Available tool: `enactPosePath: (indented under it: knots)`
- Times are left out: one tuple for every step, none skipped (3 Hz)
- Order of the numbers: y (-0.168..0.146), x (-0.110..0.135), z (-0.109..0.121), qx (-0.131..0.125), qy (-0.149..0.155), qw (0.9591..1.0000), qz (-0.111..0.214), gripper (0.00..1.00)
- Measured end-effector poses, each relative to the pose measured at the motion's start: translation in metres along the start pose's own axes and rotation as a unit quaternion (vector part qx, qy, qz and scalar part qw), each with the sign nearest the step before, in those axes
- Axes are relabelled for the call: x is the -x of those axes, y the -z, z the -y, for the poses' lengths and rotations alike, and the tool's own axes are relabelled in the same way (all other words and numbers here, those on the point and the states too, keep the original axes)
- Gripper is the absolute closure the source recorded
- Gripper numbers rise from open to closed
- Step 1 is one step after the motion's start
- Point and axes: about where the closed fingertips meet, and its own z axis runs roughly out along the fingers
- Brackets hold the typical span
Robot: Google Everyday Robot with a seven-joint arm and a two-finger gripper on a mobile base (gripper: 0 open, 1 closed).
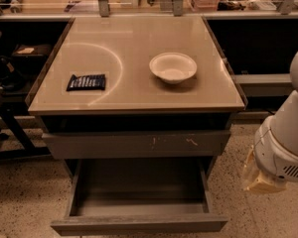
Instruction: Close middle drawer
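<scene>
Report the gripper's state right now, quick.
Gripper: low at the right of the cabinet, apart from the pulled-out middle drawer; whether it is open or closed cannot be told.

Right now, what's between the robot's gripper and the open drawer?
Just bare speckled floor, in the camera view. The gripper hangs right of the middle drawer.

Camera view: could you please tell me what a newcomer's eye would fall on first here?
The middle drawer gapes open at the bottom, below a scratched drawer front. A white bowl sits on the tabletop, and the gripper hangs at lower right, beside the drawer.
</scene>
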Motion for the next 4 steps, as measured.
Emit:
enactPosePath:
  knots:
    - [-0.009,0.002,-0.004,0.011,0.001,0.9999,0.001,1.0]
    - [-0.061,0.008,-0.021,0.047,-0.027,0.9983,0.023,1.0]
    - [-0.137,0.006,-0.035,0.088,-0.057,0.9941,0.029,1.0]
    - [-0.214,0.007,-0.045,0.133,-0.075,0.9876,0.036,1.0]
